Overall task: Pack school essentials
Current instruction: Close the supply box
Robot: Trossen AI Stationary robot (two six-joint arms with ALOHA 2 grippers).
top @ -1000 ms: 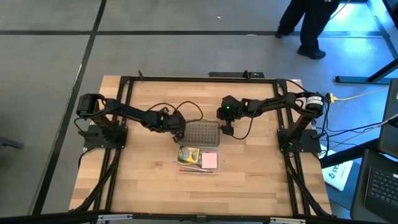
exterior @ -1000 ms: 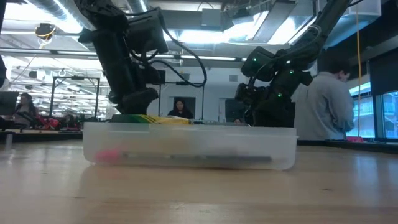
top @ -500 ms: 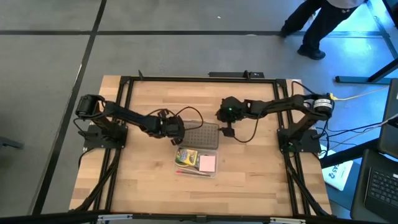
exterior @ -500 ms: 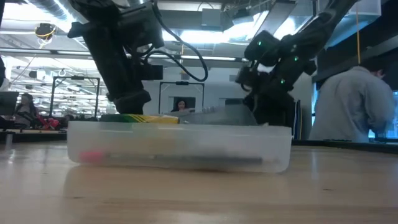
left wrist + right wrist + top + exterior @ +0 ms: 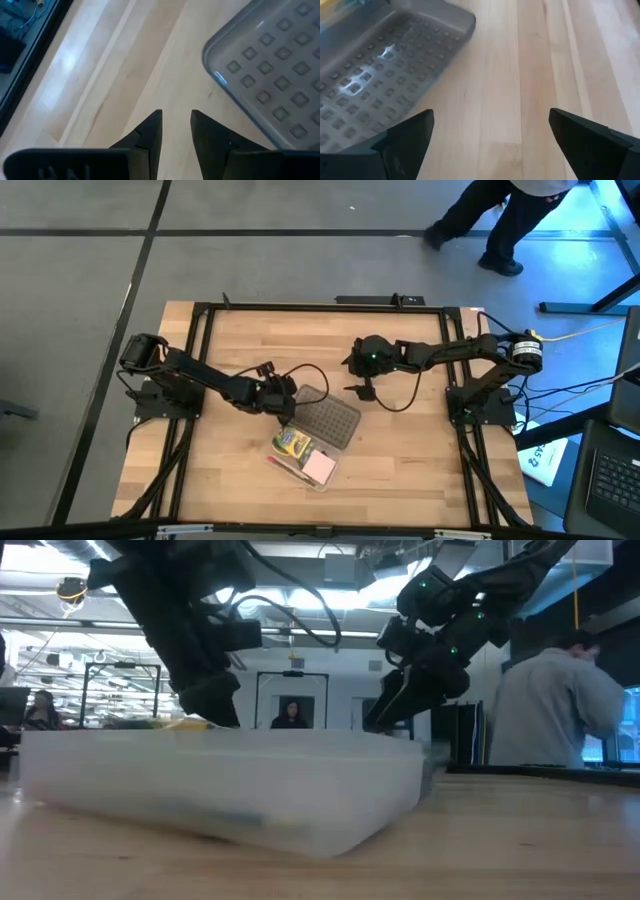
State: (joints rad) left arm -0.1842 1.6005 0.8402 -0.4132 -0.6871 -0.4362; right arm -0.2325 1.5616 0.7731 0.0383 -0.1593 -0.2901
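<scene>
A clear plastic case (image 5: 312,442) lies askew at mid-table with its grey dotted lid (image 5: 330,418) swung open toward the far side. Inside lie the green-yellow crayon box (image 5: 292,443), the pink pad (image 5: 321,467) and a red pencil end (image 5: 276,462). Scissors and eraser are hidden. My left gripper (image 5: 284,402) hangs low at the lid's left corner, its fingers a narrow gap apart over bare wood (image 5: 176,125), with the lid (image 5: 270,75) beside them. My right gripper (image 5: 362,388) hovers wide open (image 5: 490,145) beyond the lid's far right corner (image 5: 385,65). My left gripper stands right beside the lid's left corner (image 5: 215,75). Nothing lies between its fingers, and I cannot tell whether a finger's outer side touches the lid.
Black frame rails (image 5: 200,330) run along the table's left, right and far sides, and cables (image 5: 400,395) trail from both wrists. Bare wood (image 5: 400,480) lies near and right of the case. A person (image 5: 500,220) walks past beyond the far right corner.
The case has slid toward the near edge and turned clockwise, its tray end swinging toward the near left. My left gripper has stayed nearly in place. My right gripper has risen a little and stayed open.
</scene>
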